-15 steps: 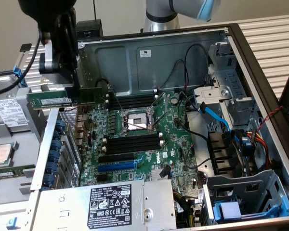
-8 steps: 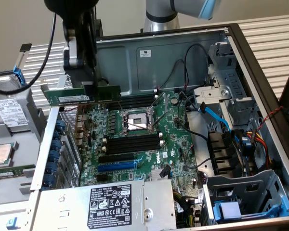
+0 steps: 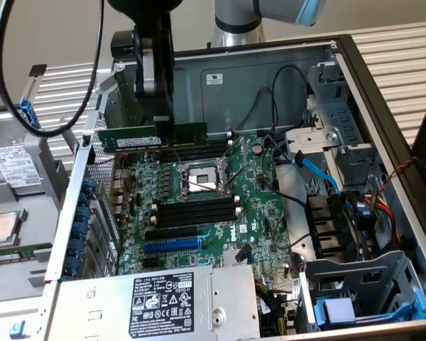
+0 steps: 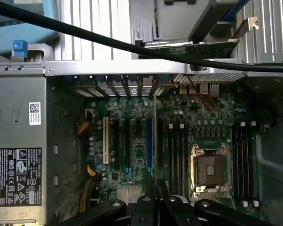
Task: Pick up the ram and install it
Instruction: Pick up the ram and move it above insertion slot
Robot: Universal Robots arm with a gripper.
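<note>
The ram is a long green stick held level, high above the board, by the black memory slots on the near side of the CPU socket. My black gripper comes down from above and is shut on the ram near its middle. In the wrist view the gripper shows with the ram edge-on as a thin line running out from it over the motherboard. The ram touches no slot.
The open case holds a green motherboard, more memory slots, a blue expansion slot, a power supply, a drive cage and loose cables. A black cable crosses the wrist view. Another board lies outside the case.
</note>
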